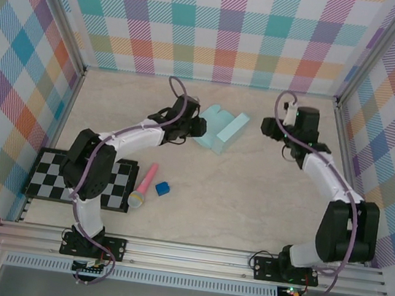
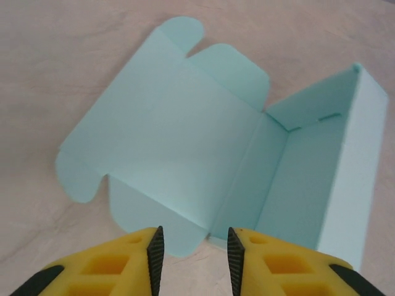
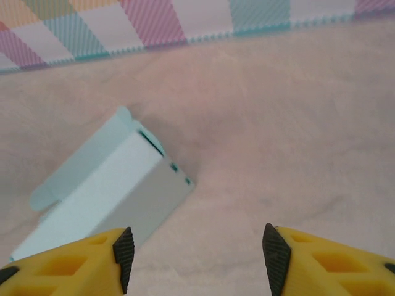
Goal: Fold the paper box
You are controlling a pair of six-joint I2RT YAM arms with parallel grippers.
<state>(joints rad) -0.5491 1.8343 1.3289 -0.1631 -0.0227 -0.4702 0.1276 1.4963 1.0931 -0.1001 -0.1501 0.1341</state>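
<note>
Bench (image 1: 234,205) is a pale beige, marble-looking top, matte and pretty clean, boxed in on three sides by walls (image 1: 222,26) in pastel plaid (teal, pink, orange, purple). An aluminium rail (image 1: 189,259) runs along the near edge where both arms are bolted.

The paper box (image 1: 222,129) sits toward the far middle of the bench, half folded: the tray part is standing with its walls up and the lid panel with its rounded flaps lies flat beside it.

The left hand (image 1: 199,129) is right at the box's left edge, its yellow fingers (image 2: 117,265) a narrow gap apart with nothing pinched between them. The right hand (image 1: 268,125) hangs off to the right, well apart from the box and spread wide, holding nothing.

Nearer the left arm's base there's a black-and-white checkerboard (image 1: 42,179), a pink microphone (image 1: 146,182) and a tiny blue cube (image 1: 162,187), all lying loose.
</note>
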